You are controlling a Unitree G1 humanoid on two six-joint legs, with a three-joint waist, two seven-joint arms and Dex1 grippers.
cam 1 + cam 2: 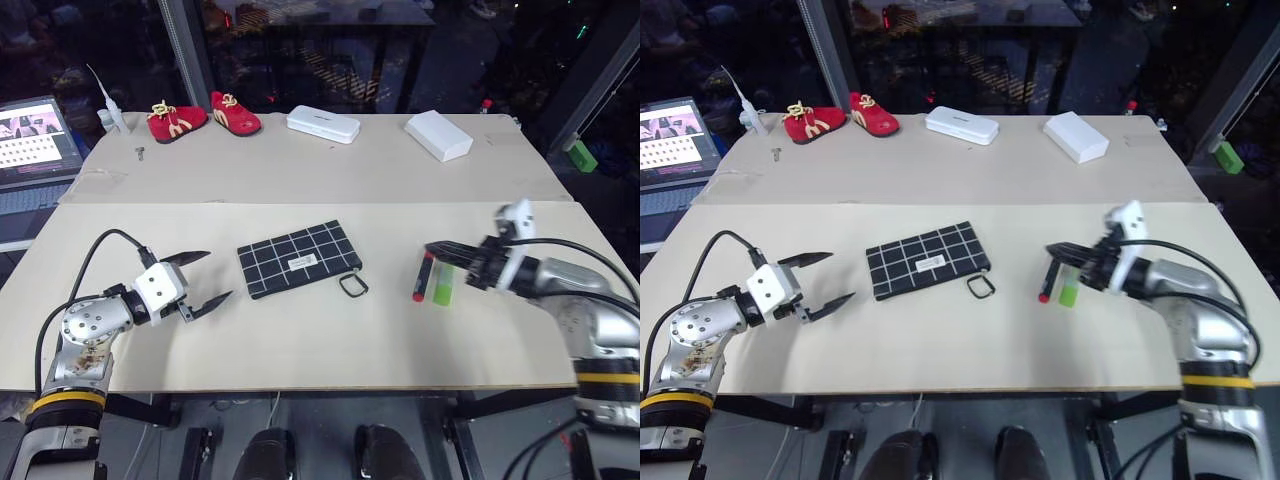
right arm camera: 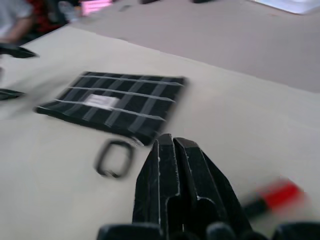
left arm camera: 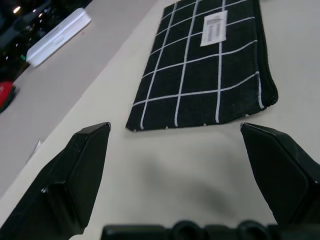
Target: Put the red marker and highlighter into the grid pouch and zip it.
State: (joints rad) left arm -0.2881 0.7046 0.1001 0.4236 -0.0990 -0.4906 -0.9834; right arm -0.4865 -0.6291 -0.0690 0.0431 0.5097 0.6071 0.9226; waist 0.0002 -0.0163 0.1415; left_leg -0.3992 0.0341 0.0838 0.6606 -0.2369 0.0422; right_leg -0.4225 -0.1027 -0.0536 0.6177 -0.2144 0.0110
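Grid pouch (image 1: 298, 259) lies flat on the near half of the light table (image 1: 300, 330), roughly midway between the two arms, its long axis running across the table and tilted slightly, so that the end toward the robot's right sits a little farther from the robot than the other end. Its white label (image 1: 302, 262) faces up, and the dark zipper pull loop (image 1: 353, 285) rests on the table just off the near corner on the right-hand end. Red marker (image 1: 423, 276) lies to the right of the pouch, well apart from it, long axis running near to far, with a red end at the far tip. Highlighter (image 1: 444, 285) lies just beside the marker on its right, parallel to it. Right gripper (image 1: 432, 248) hovers over the far ends of these two items, pointing toward the robot's left, fingers pressed together and holding nothing. Left gripper (image 1: 208, 278) sits to the left of the pouch, near its short edge but apart from it, pointing toward the pouch with its two black fingers (image 3: 75, 180) spread wide and empty. Two red shoes (image 1: 203, 116) and two white cases (image 1: 323, 124) lie along the far part of the table.
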